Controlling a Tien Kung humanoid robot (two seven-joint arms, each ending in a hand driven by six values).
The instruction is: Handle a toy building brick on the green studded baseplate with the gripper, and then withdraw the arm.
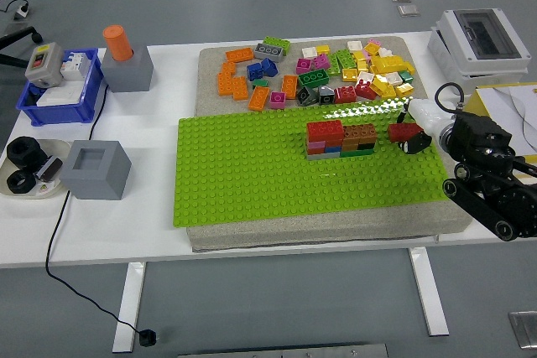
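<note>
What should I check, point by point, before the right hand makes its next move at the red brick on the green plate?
1. Right hand at the red brick: ok, touching it.
2. Firm grasp on brick: cannot tell, fingers partly hidden.
3. Brick seated on green baseplate: cannot tell.
4. Gap to stacked brick wall: ok, apart.
5. No person's hand over the table: ok.

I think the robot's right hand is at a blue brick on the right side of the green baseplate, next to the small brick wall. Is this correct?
Not quite. In the head view the brick at the right hand is red, not blue. The rest holds: it sits on the right side of the green baseplate, just right of the small brick wall.
</note>
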